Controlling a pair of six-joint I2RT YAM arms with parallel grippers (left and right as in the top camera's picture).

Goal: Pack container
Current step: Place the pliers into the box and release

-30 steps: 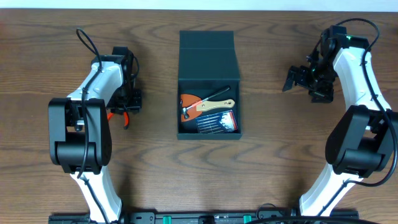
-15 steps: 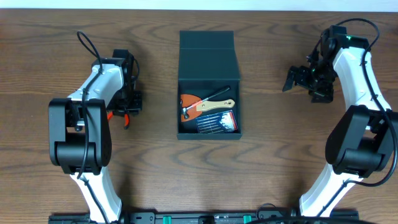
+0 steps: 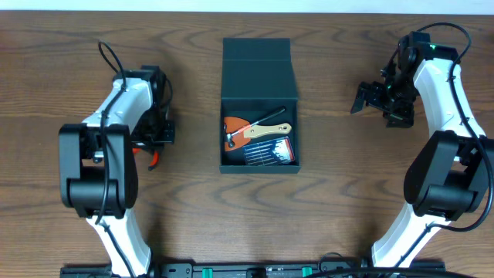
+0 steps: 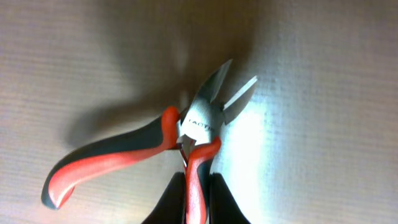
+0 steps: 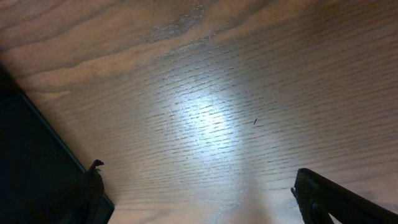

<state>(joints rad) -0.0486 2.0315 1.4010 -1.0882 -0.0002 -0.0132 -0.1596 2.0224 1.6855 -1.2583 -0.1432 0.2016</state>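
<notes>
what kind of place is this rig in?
Probably a robotics lab bench rather than a real workshop: a left arm and right arm mounted at one wood-grain table, an open dark container of hand tools between them, and pliers in the left gripper.

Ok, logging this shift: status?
Left gripper shut on cutters handle. Right gripper open, empty. Container open, partly packed. Nothing between cutters and container.

Robotics lab bench, wood-grain table (image 3: 340,201), two white-and-black arms (image 3: 123,108) fixed to a rail (image 3: 255,271) at its near edge, bare cables (image 3: 108,50) looping off them, hand tools (image 3: 266,130) in a box (image 3: 258,69), red-handled pliers (image 4: 186,134) outside it.
</notes>
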